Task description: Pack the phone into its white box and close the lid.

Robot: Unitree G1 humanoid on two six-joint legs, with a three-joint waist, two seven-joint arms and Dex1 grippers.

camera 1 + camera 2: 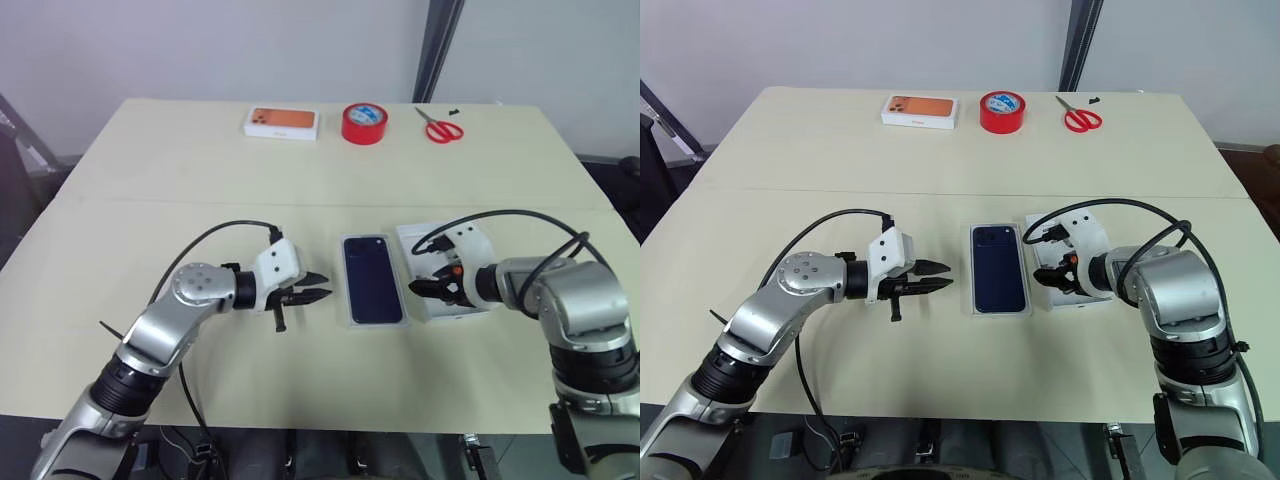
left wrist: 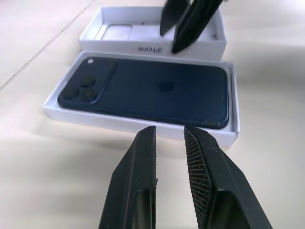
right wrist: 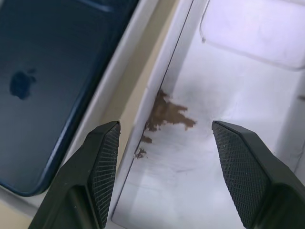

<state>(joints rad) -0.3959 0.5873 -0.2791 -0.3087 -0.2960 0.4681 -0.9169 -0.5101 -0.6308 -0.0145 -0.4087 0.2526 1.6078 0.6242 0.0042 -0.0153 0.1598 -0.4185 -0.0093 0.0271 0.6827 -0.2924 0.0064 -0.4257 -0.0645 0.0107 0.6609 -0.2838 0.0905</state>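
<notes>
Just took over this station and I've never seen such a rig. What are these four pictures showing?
It is a two-armed humanoid robot at a table. Two pictures come from its head, one from each wrist. The phone lies in the white box; the lid sits open-side up beside it. The left end effector is beside the box, holding nothing; the right end effector is open astride the lid's wall. Far off: an orange-pictured box, red tape, scissors.
</notes>
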